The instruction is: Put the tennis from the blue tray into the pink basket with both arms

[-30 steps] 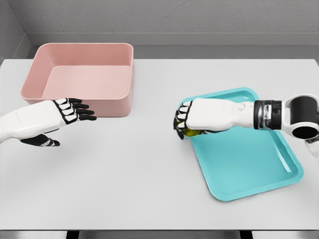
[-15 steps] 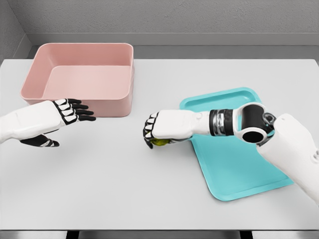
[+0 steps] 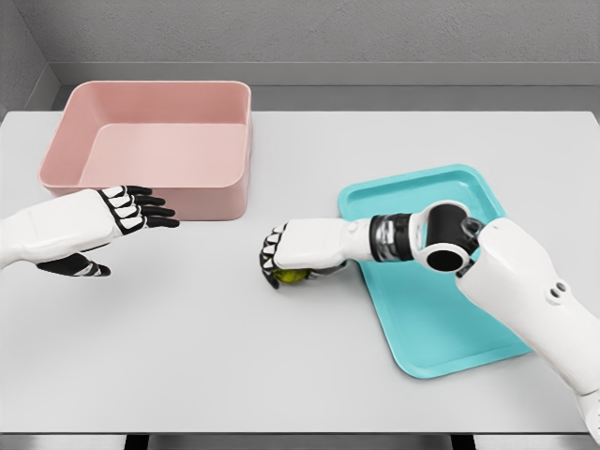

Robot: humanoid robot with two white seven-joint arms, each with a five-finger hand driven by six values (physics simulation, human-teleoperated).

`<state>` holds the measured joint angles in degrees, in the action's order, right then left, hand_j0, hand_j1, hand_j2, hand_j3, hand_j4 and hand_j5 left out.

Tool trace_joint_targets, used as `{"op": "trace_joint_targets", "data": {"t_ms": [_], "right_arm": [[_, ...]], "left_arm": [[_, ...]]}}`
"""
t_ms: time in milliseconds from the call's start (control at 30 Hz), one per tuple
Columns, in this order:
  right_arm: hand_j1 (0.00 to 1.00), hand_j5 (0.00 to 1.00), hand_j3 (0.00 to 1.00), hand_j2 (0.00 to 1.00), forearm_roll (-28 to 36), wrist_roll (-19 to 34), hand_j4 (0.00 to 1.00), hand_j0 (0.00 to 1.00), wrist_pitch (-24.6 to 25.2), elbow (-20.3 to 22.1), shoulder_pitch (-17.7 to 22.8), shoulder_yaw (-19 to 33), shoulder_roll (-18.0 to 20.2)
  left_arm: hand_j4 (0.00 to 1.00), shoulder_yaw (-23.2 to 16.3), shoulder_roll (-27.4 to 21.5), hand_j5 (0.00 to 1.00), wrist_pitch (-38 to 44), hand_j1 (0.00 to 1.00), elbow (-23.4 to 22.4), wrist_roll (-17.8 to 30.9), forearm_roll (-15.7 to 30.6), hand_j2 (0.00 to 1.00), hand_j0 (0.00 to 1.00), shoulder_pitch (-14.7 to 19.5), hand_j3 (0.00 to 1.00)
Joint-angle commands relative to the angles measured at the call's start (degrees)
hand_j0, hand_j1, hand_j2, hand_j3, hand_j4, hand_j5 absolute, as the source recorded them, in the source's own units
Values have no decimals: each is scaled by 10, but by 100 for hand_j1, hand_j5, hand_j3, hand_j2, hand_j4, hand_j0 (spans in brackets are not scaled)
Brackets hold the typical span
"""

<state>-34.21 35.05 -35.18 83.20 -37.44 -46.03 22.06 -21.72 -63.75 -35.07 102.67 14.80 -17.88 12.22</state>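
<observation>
My right hand's fingers (image 3: 272, 251) are curled down over the tennis ball (image 3: 292, 276), gripping it from above; only a sliver of yellow-green shows beneath the palm. The right hand (image 3: 298, 247) sits low over the bare table (image 3: 281, 366), between the blue tray (image 3: 450, 319) and the pink basket (image 3: 155, 150), well off the tray's left edge, with the forearm reaching back across the tray's near corner. I cannot tell whether the ball touches the tabletop or hangs just above it.

On the other side, my left hand's fingers (image 3: 150, 211) are stretched out, loosely spread and holding nothing, thumb tucked low underneath. The left hand (image 3: 108, 225) waits just in front of the basket's near wall, palm turned inward toward the middle of the table.

I judge this to be the transfer step: the ball is out of the tray and travelling toward the waiting hand. The next move calls for bringing the two hands together mid-table, so the left can close on the ball before the right lets go. After that, the left needs to lift clear over the basket's rim and drop the ball inside, which is empty for now.
</observation>
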Motion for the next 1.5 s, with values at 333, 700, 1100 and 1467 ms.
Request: {"op": "trace_joint_targets", "data": {"t_ms": [333, 700, 1100, 1467], "right_arm": [[100, 100, 100, 100, 0, 0, 100, 100, 2, -7, 3, 2, -4], [100, 100, 100, 100, 11, 0, 100, 100, 2, 157, 19, 130, 76], [100, 100, 100, 100, 265, 0, 100, 100, 2, 180, 240, 430, 183], [100, 100, 100, 100, 327, 0, 100, 100, 2, 112, 306, 459, 156]], "left_arm": [[100, 0, -5, 100, 1, 100, 1, 0, 5, 100, 100, 0, 100], [100, -1, 0, 100, 1, 100, 0, 0, 2, 100, 100, 1, 100], [100, -35, 127, 100, 1, 100, -1, 1, -151, 100, 100, 43, 100], [100, -162, 172, 100, 1, 100, -1, 23, -170, 100, 100, 140, 100]]}}
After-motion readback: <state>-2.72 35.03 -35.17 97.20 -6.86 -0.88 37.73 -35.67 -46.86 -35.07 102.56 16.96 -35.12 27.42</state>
